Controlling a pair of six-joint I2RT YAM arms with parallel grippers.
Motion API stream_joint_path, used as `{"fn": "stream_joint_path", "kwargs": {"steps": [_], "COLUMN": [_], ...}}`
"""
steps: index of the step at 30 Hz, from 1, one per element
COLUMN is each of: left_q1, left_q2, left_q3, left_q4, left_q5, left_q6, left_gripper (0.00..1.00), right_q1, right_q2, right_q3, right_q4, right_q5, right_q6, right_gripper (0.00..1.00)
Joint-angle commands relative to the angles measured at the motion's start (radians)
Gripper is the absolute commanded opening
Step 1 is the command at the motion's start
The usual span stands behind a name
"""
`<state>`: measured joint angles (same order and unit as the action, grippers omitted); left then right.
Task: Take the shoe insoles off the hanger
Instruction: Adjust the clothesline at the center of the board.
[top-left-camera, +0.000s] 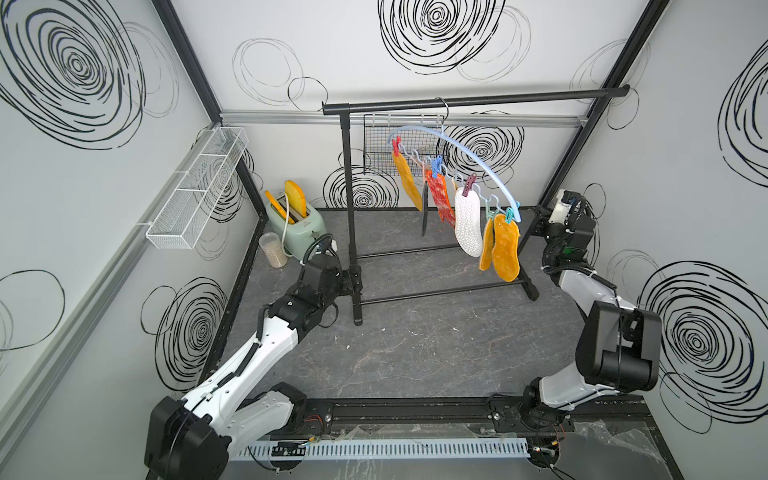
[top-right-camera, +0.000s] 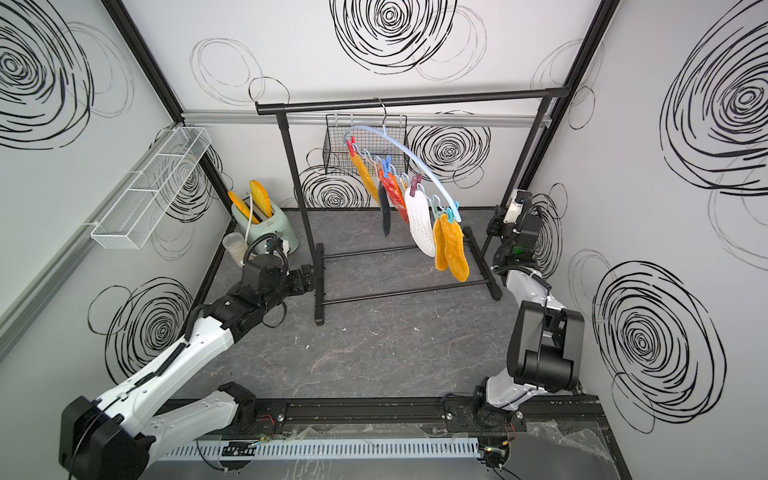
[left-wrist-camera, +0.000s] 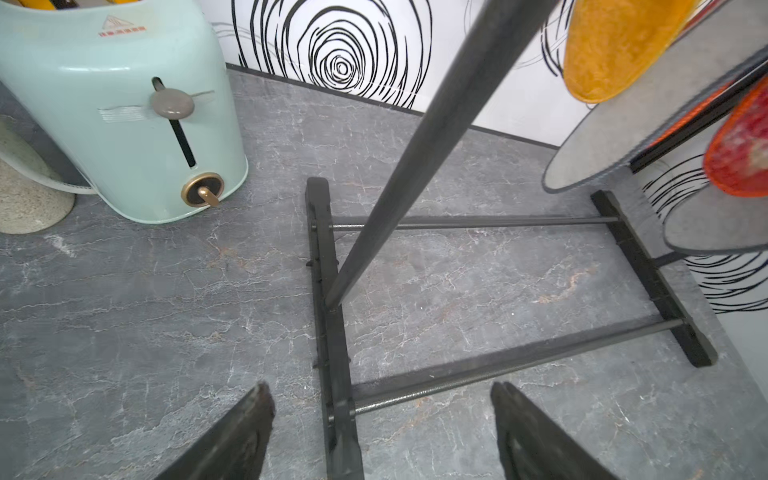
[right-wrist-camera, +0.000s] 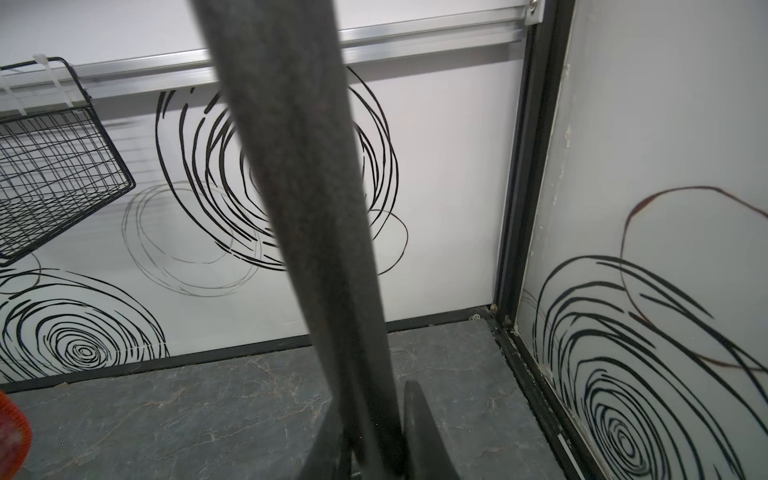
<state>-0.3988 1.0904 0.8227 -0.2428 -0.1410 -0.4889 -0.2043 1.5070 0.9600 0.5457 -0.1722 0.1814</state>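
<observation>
The pale blue hanger (top-left-camera: 469, 153) (top-right-camera: 415, 160) hangs by its wire hook from the black rack's top bar (top-left-camera: 478, 102). Several shoe insoles are pegged to it: a fuzzy orange one (top-left-camera: 505, 247) at the near end, then a white one (top-left-camera: 467, 226), a red-mottled one (top-left-camera: 440, 199) and a thin black one (top-left-camera: 424, 212). My left gripper (top-left-camera: 353, 282) (left-wrist-camera: 382, 390) is open and empty, low beside the rack's left post (left-wrist-camera: 415, 158). My right gripper (top-left-camera: 540, 216) (right-wrist-camera: 370, 399) is shut on the rack's right post (right-wrist-camera: 299, 166), away from the insoles.
A mint toaster (top-left-camera: 295, 220) holding yellow slabs and a pale cup (top-left-camera: 274, 249) stand in the back left corner. A white mesh shelf (top-left-camera: 195, 187) is fixed to the left wall, and a black wire basket (top-left-camera: 399, 145) hangs behind the hanger. The rack's feet and cross bars (left-wrist-camera: 498, 365) lie on the floor.
</observation>
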Motion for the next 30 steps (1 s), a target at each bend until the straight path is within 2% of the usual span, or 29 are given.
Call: {"fn": "stream_joint_path", "kwargs": {"steps": [1, 13, 24, 30], "left_q1": [0.047, 0.223, 0.322, 0.401], "left_q2": [0.03, 0.137, 0.162, 0.225], "left_q3": [0.066, 0.114, 0.149, 0.201], "left_q4": [0.055, 0.109, 0.076, 0.06], "left_q5": [0.024, 0.158, 0.181, 0.24], "left_q6": [0.013, 0.015, 0.026, 0.036], "left_gripper": [0.86, 0.86, 0.87, 0.87], "right_q1": [0.01, 0.081, 0.2, 0.261], "right_q2": [-0.111, -0.4, -0.473, -0.481], "right_q3": [-0.051, -0.268, -0.317, -0.332], "right_q4": [-0.037, -0.129, -0.163, -0.173], "right_q5": [0.026, -0.037, -0.04, -0.026], "right_q6": [0.249, 0.293, 0.309, 0.305], "right_gripper": [0.03, 0.04, 0.07, 0.12]}}
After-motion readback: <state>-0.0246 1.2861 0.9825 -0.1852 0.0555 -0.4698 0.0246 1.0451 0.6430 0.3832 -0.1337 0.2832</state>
